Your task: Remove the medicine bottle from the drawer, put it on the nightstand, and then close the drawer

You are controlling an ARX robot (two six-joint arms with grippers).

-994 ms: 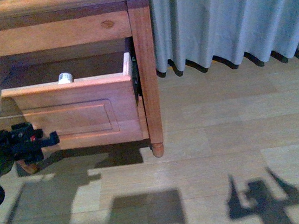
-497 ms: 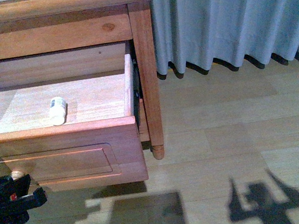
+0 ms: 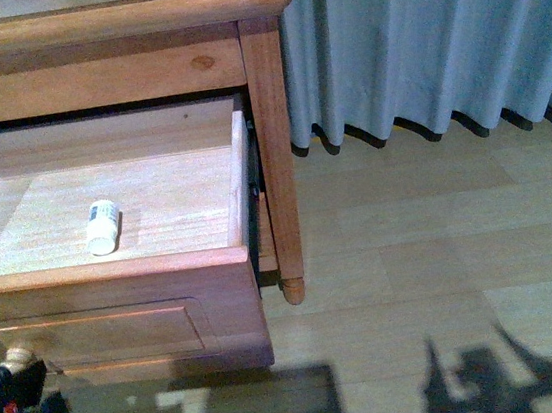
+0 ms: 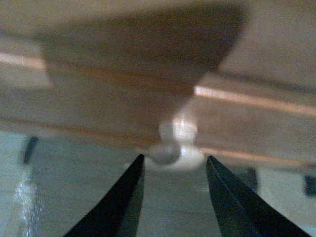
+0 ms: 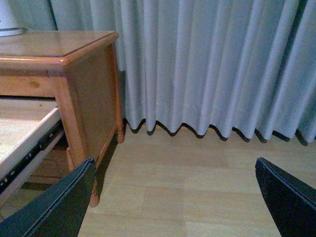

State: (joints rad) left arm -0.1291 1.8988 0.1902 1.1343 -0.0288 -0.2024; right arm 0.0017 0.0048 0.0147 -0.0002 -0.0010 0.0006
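Observation:
The drawer (image 3: 120,326) of the honey-brown nightstand (image 3: 270,116) stands pulled far out, its pale bare-wood inside showing. A small white medicine bottle (image 3: 103,227) lies on its side on the drawer floor, near the middle. My left gripper (image 3: 13,405) is at the lower left, shut on the round drawer knob (image 3: 19,356); in the left wrist view the knob (image 4: 177,148) sits between the two dark fingers (image 4: 126,197). My right gripper (image 5: 175,197) hangs open above the floor to the right of the nightstand (image 5: 74,54), holding nothing.
A grey-blue curtain (image 3: 436,36) hangs to the floor behind and to the right of the nightstand. Pale wood-plank floor (image 3: 412,250) spreads in front, crossed by arm shadows. The base of a white object (image 5: 10,22) stands on the nightstand top.
The drawer has slid out toward me, pulled by my left gripper, which moved down and nearer. The bottle has come into full view, lying on the drawer floor.

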